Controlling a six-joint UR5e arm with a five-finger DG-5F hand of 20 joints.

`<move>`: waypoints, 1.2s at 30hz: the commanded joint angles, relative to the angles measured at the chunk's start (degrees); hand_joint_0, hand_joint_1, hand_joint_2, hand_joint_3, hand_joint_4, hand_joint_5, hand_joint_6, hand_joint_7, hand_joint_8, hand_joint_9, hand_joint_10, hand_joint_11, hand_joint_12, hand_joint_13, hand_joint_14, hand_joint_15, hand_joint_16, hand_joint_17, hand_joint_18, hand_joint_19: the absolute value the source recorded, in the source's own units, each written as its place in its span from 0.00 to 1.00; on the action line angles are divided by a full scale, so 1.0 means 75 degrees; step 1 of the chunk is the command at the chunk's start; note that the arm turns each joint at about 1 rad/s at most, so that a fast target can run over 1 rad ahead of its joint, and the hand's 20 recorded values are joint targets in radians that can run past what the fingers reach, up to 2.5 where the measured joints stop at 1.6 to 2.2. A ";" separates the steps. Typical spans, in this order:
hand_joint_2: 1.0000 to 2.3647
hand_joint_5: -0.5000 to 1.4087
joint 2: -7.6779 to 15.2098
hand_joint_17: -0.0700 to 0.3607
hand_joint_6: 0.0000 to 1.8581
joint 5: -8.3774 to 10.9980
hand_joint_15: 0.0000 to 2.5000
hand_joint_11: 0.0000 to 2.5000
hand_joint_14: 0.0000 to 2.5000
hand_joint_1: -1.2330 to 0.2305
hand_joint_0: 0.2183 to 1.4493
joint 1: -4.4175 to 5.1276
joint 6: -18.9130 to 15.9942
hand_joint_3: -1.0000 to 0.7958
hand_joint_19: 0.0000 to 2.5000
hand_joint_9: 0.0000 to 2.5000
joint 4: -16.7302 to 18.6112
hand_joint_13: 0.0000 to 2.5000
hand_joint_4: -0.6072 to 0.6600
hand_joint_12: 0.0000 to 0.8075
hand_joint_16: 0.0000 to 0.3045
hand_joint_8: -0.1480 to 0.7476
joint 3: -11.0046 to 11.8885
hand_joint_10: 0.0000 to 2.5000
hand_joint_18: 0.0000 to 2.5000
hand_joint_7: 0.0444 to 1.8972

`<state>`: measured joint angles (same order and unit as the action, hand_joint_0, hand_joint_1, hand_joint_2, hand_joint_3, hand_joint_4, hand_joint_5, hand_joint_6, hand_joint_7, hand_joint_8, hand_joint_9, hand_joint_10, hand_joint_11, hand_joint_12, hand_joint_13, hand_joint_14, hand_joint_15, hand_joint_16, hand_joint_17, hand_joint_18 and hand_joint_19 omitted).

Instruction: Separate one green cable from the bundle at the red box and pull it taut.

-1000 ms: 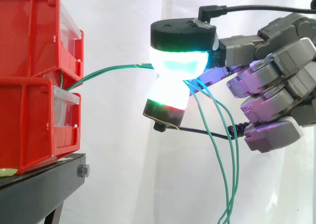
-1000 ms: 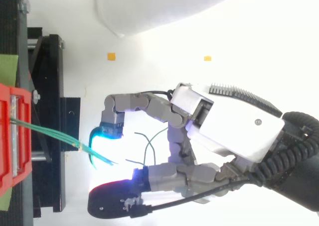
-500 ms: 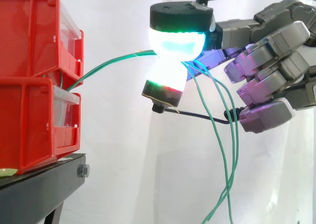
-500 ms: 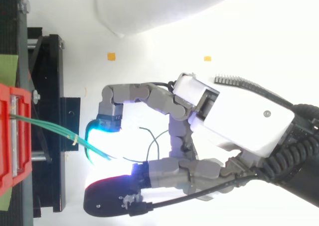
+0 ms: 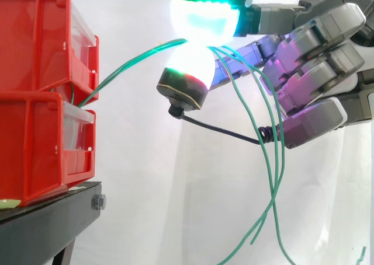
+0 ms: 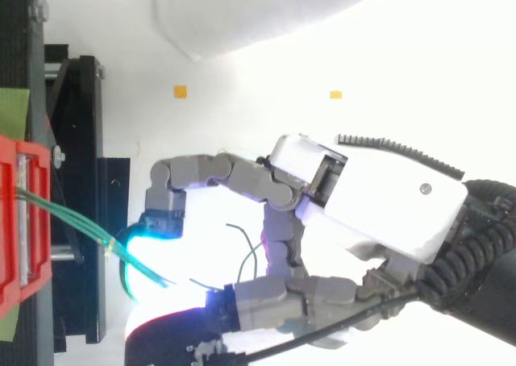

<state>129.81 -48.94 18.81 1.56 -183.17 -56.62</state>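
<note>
Strands of green cable [image 5: 134, 55] climb in a slack curve from the gap between the stacked bins at the left of the side view to a pinch at upper centre. From there they spill out as loose tails [image 5: 274, 171] hanging toward the lower right.

The cable looks light, limp and smooth-jacketed. It should bend freely, slip under a weak pinch and kink under a hard one. The best hold is probably on the free span, clear of the yellow tie [image 6: 107, 249] that binds the strands near the stand in the top view. More than one strand seems to pass through the pinch; I cannot tell whether one is singled out.

The hand [image 6: 379, 197] has two glowing fingertips [image 5: 204, 20] closed on the cable, soft rounded pads pressed together, with its other fingers loosely curled at right.

The red box [image 5: 35, 49] is hard glossy plastic with a clear front. It sits on a black metal stand [image 5: 47, 218] before a white curtain [image 5: 175, 206].
</note>
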 commanded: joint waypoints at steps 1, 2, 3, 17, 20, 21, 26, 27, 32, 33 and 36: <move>0.00 0.32 0.0000 0.54 0.27 -0.0130 0.66 0.54 0.21 0.38 0.42 0.0000 -0.0207 0.29 0.39 0.81 0.0001 0.69 0.55 0.47 0.24 0.42 -0.0009 0.02 0.78 0.74; 0.00 0.32 0.0000 0.55 0.27 -0.0130 0.66 0.54 0.21 0.38 0.42 0.0000 -0.0207 0.29 0.39 0.81 0.0001 0.69 0.56 0.47 0.24 0.42 -0.0009 0.02 0.78 0.74; 0.00 0.32 0.0000 0.54 0.27 -0.0130 0.66 0.54 0.21 0.38 0.42 0.0000 -0.0219 0.29 0.39 0.81 0.0001 0.69 0.56 0.47 0.24 0.42 0.0002 0.02 0.78 0.74; 0.00 0.32 0.0000 0.55 0.27 -0.0130 0.66 0.54 0.21 0.38 0.42 0.0000 -0.0172 0.29 0.39 0.81 -0.0022 0.69 0.55 0.47 0.24 0.43 -0.0009 0.02 0.78 0.74; 0.00 0.32 0.0000 0.54 0.27 -0.0130 0.66 0.53 0.21 0.38 0.42 0.0000 -0.0172 0.29 0.39 0.81 -0.0034 0.69 0.56 0.47 0.24 0.43 -0.0009 0.02 0.78 0.74; 0.00 0.32 0.0000 0.55 0.27 -0.0130 0.66 0.53 0.21 0.38 0.42 0.0000 -0.0172 0.29 0.39 0.81 -0.0034 0.69 0.55 0.46 0.24 0.42 -0.0009 0.02 0.78 0.74; 0.00 0.32 0.0000 0.55 0.27 -0.0130 0.66 0.54 0.21 0.39 0.37 0.0000 -0.0172 0.28 0.39 0.81 -0.0046 0.69 0.56 0.48 0.24 0.43 -0.0021 0.02 0.78 0.75; 0.00 0.32 0.0000 0.55 0.27 -0.0130 0.66 0.54 0.21 0.39 0.35 0.0000 -0.0172 0.28 0.39 0.81 -0.0046 0.69 0.57 0.47 0.24 0.43 -0.0021 0.02 0.78 0.75; 0.00 0.31 0.0000 0.59 0.27 -0.0130 0.66 0.53 0.19 0.42 0.23 0.0000 -0.0172 0.28 0.37 0.81 -0.0046 0.70 0.62 0.52 0.27 0.47 -0.0021 0.02 0.78 0.75; 0.00 0.31 0.0000 0.59 0.27 -0.0130 0.66 0.53 0.19 0.42 0.23 0.0000 -0.0172 0.28 0.37 0.81 -0.0046 0.70 0.62 0.52 0.27 0.47 -0.0021 0.02 0.78 0.75; 0.00 0.31 0.0000 0.61 0.27 -0.0130 0.65 0.52 0.18 0.44 0.19 0.0000 -0.0172 0.28 0.36 0.81 -0.0046 0.71 0.63 0.55 0.28 0.49 -0.0033 0.02 0.80 0.74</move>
<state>129.81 -49.92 18.81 0.27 -183.51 -56.78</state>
